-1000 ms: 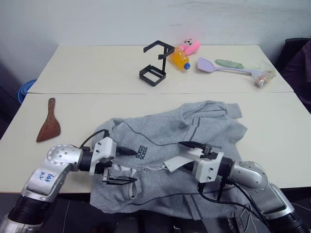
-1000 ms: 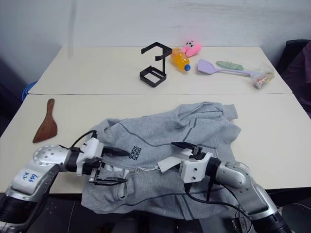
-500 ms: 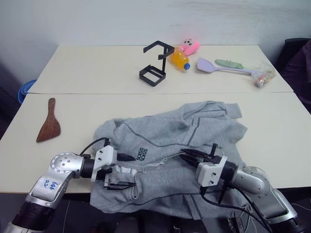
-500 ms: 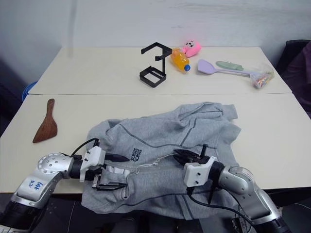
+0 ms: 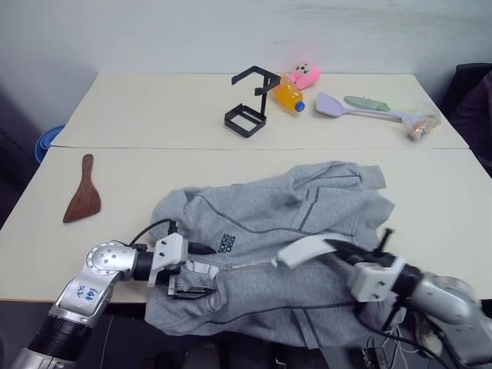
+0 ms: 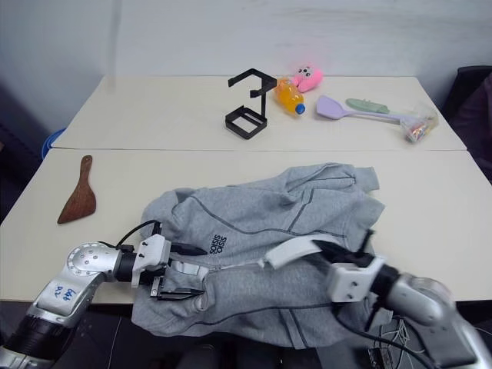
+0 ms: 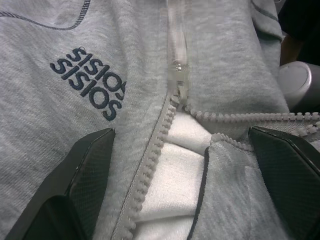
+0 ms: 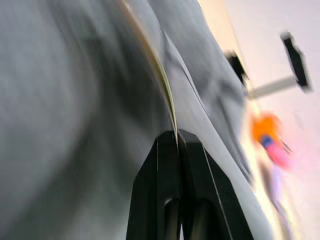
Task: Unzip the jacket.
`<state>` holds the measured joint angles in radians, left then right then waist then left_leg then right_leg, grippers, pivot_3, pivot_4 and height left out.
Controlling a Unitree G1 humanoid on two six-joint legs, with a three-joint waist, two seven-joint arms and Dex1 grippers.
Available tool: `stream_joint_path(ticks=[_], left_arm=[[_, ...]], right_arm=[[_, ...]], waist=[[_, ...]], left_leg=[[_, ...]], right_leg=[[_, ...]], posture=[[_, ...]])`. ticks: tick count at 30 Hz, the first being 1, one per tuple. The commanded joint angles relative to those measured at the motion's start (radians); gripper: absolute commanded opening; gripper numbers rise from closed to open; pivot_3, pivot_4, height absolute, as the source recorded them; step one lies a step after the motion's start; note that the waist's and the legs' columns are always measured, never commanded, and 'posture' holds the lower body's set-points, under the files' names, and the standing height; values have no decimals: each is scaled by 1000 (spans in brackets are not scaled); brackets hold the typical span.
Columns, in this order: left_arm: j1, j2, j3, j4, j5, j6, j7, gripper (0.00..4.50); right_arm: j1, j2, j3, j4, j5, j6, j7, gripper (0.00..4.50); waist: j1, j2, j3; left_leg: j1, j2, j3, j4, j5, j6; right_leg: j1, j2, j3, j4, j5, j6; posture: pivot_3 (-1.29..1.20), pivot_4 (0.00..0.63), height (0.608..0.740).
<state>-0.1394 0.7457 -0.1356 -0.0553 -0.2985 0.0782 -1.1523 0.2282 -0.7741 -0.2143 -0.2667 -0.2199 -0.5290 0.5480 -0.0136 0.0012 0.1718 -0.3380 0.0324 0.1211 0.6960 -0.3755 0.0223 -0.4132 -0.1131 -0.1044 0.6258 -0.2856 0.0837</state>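
The light grey fleece jacket point(image 5: 292, 207) lies crumpled at the table's near edge, with its dark chest logo point(image 7: 92, 82) facing up. Its zipper slider point(image 7: 179, 75) sits below the logo's level. The teeth are parted on the collar side of the slider over white lining point(image 7: 175, 150). My left gripper point(image 5: 209, 270) is open, one finger on each side of the parted zipper near the collar. My right gripper point(image 5: 332, 244) is shut on the jacket's white hang tag and holds it up off the cloth to the right.
A wooden spatula point(image 5: 82, 201) lies on the left of the near table. On the far table stand a black wire stand point(image 5: 250, 100), an orange bottle point(image 5: 288, 96), a pink plush toy point(image 5: 307, 74), a purple spatula point(image 5: 338, 105) and a small bag point(image 5: 421, 124).
My right gripper shut on the white hang tag and drew it to the right, pulling its string taut. My left gripper stayed open and sank slightly onto the cloth.
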Motion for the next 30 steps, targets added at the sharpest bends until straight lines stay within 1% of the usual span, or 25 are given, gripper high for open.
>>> stream_joint_path(ticks=[1, 4, 7, 11, 12, 13, 14, 15, 17, 19, 21, 22, 24, 26, 28, 30], left_arm=[[27, 5, -33, 97, 82, 22, 27, 4500], [23, 3, -45, 112, 91, 10, 28, 4500], [13, -2, -54, 127, 91, 2, 30, 4500], [0, -8, -59, 137, 90, -4, 30, 4500], [-3, -10, -59, 140, 89, -6, 30, 4500], [-5, -11, -58, 142, 89, -7, 30, 4500], [-6, -12, -57, 143, 88, -8, 30, 4500], [-6, -13, -56, 144, 87, -9, 31, 4500], [-3, -12, -55, 142, 85, -12, 31, 4500], [0, -9, -53, 143, 82, -15, 27, 4500], [-1, -8, -52, 144, 81, -17, 24, 4500], [-3, -8, -52, 146, 81, -17, 22, 4500], [-8, -8, -51, 149, 80, -19, 19, 4500], [-11, -9, -50, 148, 78, -15, 17, 4500], [-13, -7, -50, 146, 75, -15, 15, 4500], [-12, -5, -51, 146, 75, -17, 11, 4500]], right_arm=[[21, -14, -158, 14, -14, 10, -66, 53], [24, -21, -229, 45, -19, 37, -90, 53], [11, -29, -269, 89, -10, 46, -104, 53], [7, -34, -255, 104, 23, 37, -83, 53], [12, -28, -236, 97, 54, 41, -62, 53], [22, -13, -212, 77, 133, 66, -25, 53], [37, 4, -187, 43, 237, 122, 22, 53], [55, 22, -163, -12, 387, 193, 72, 53], [105, 15, -124, -142, 665, 346, 177, 411], [158, -39, -107, -244, 839, 499, 260, 885], [160, -73, -97, -290, 865, 555, 304, 1553], [153, -88, -97, -317, 939, 629, 292, 1848], [99, -93, -84, -322, 939, 687, 265, 2472], [77, -108, -90, -314, 988, 785, 256, 3164], [51, -126, -98, -266, 984, 840, 270, 3821], [5, -139, -87, -185, 924, 863, 266, 4424]], waist=[[1, 1, -1], [4, 5, -4], [6, 9, -7], [7, 15, -10], [7, 16, -11], [7, 16, -11], [8, 16, -11], [10, 16, -11], [10, 16, -11], [11, 17, -12], [12, 16, -12], [12, 15, -13], [12, 14, -13], [13, 14, -13], [14, 14, -13], [14, 14, -13]], left_leg=[[4, 0, 0, -2, 0, 0], [5, 0, 0, -3, -1, 0], [5, 0, 0, -3, -1, 0], [5, 0, 0, -4, -1, 0], [5, -1, 0, -4, -1, 0], [5, 0, 0, -4, -1, 0], [5, 0, 0, -4, -1, 0], [5, 0, 0, -4, -1, 1], [5, 0, -1, -4, -1, 1], [5, 0, -1, -5, -1, 2], [5, 0, -2, -5, -2, 5], [5, 0, -2, -5, -5, 10], [5, 0, -3, -5, -5, 9], [5, 0, -4, -5, -5, 9], [4, 0, -4, -5, -6, 8], [4, 0, -5, -5, -6, 8]], right_leg=[[4, 0, 0, -1, 0, 0], [4, -2, 1, -2, 0, 0], [4, -2, 1, -2, 0, 0], [4, -2, 1, -2, 0, 0], [4, -2, 1, -2, 0, 0], [4, -2, 1, -2, 0, 0], [4, -2, 1, -2, 0, 0], [4, -2, 1, -2, 0, 0], [4, -2, 0, -2, 0, 0], [4, -2, 1, -1, 0, 0], [5, -3, 1, -2, 0, 0], [5, -3, 0, -3, 0, 0], [5, -4, 0, -3, 0, 0], [5, -4, 0, -3, 0, -1], [4, -4, -1, -3, -1, -1], [4, -4, -2, -4, -1, -2]], posture=[[0, 150, 740], [0, 150, 740], [0, 150, 740], [0, 150, 740], [0, 150, 740], [0, 150, 740], [0, 150, 740], [0, 150, 740], [0, 150, 740], [0, 150, 740], [0, 150, 740], [0, 150, 740], [0, 150, 740], [0, 150, 740], [0, 150, 740], [0, 150, 740]])
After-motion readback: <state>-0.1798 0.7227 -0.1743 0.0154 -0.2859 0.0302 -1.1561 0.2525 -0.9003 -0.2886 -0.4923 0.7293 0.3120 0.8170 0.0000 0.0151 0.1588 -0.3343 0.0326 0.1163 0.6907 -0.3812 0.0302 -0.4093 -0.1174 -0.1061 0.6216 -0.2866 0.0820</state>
